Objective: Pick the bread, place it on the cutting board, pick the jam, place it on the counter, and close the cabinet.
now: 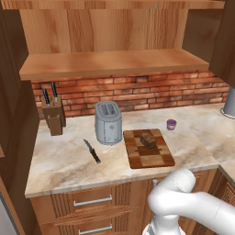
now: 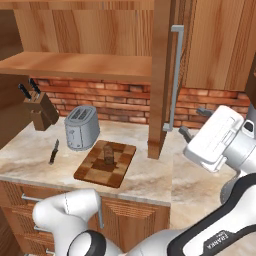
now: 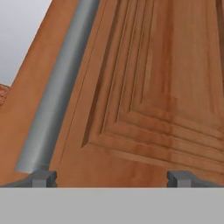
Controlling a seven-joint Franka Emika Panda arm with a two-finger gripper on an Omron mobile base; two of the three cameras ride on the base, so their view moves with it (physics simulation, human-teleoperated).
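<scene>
Spread wide and empty, the dark two-finger end effector, facing the brown grooved wooden cabinet door with its grey vertical bar handle just off one fingertip. Well away below: dark crusty bread chunk on the patchwork wooden cutting board, small purple jam jar on the beige marbled tabletop (both apparently settled). Only the closing left. Risk: a push landing near the handle edge could slip off, or catch a finger behind the bar.

The dark brown bread lay on the patchwork cutting board. Right of the board, the purple jam stood upright on the beige counter; above, the cabinet door stood open.
</scene>
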